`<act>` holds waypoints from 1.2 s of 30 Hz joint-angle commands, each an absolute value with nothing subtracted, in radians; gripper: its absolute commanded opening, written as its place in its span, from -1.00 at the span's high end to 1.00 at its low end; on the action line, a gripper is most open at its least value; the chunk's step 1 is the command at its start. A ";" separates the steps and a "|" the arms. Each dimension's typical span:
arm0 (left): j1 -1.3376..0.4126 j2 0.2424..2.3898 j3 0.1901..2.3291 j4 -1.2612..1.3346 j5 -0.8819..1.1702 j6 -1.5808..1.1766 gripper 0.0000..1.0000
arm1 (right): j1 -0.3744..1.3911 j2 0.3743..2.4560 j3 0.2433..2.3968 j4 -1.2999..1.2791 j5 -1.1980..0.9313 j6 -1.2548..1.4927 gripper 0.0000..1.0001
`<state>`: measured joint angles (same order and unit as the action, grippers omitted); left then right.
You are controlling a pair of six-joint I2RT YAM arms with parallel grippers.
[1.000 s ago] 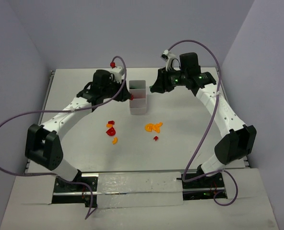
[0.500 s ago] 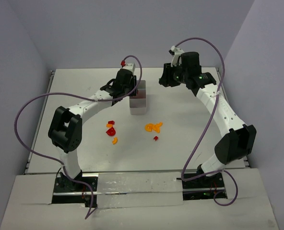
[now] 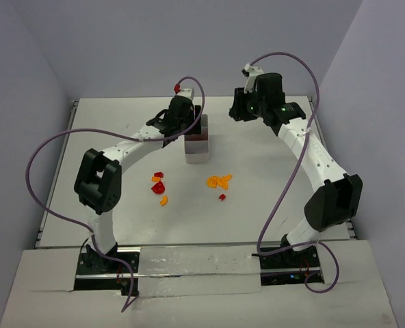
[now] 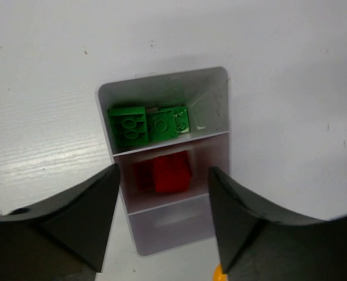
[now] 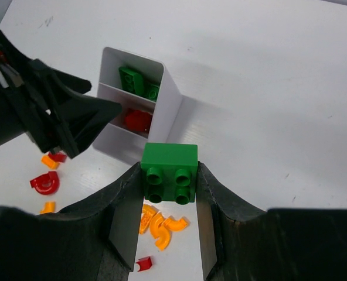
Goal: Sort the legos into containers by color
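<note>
Your tabletop [image 3: 189,219] carries loose red and orange legos [image 3: 219,182]; the tray [image 4: 167,228] holds greens and reds, your left claw [image 4: 162,172] gapes empty above it, the right claw [image 5: 169,175] grips a green brick [image 5: 169,161].

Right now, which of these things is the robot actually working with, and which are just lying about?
Part of the job: white tray; green legos and red legos inside it; green brick in the right gripper; loose red and orange pieces on the table; open left gripper above the tray.
Just there: purple cables.
</note>
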<state>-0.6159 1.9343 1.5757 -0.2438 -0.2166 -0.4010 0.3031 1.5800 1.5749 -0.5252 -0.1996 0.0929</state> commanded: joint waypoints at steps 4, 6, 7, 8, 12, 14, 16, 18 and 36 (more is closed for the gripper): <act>-0.624 1.841 1.657 -0.293 -0.232 -0.379 -0.65 | 0.304 1.646 1.680 -0.500 -0.141 0.106 1.00; -0.614 1.794 1.654 -0.314 -0.236 -0.377 -0.65 | 0.329 1.677 1.713 -0.502 -0.132 0.103 1.00; -0.603 1.764 1.645 -0.319 -0.235 -0.378 -0.66 | 0.337 1.693 1.723 -0.503 -0.119 0.098 1.00; -0.581 1.719 1.621 -0.316 -0.220 -0.382 -0.70 | 0.364 1.716 1.745 -0.505 -0.094 0.088 1.00; -0.460 1.539 1.519 -0.299 -0.123 -0.428 -0.93 | 0.447 1.801 1.813 -0.504 0.013 0.065 1.00; -0.350 1.472 1.458 -0.312 -0.012 -0.464 -0.94 | 0.485 1.862 1.847 -0.480 0.078 0.067 1.00; -0.261 1.432 1.431 -0.346 0.050 -0.486 -0.97 | 0.525 1.894 1.857 -0.455 0.137 0.057 1.00; -0.197 1.402 1.390 -0.344 0.095 -0.492 -0.99 | 0.552 1.930 1.863 -0.425 0.175 0.046 1.00; -0.081 1.411 1.333 -0.348 0.225 -0.497 -0.98 | 0.617 2.091 1.879 -0.304 0.370 0.011 0.76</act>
<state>-0.0853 1.4158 1.3163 -0.3775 0.1925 -0.4870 0.6109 2.0781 1.8214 -0.3748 0.3157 0.0158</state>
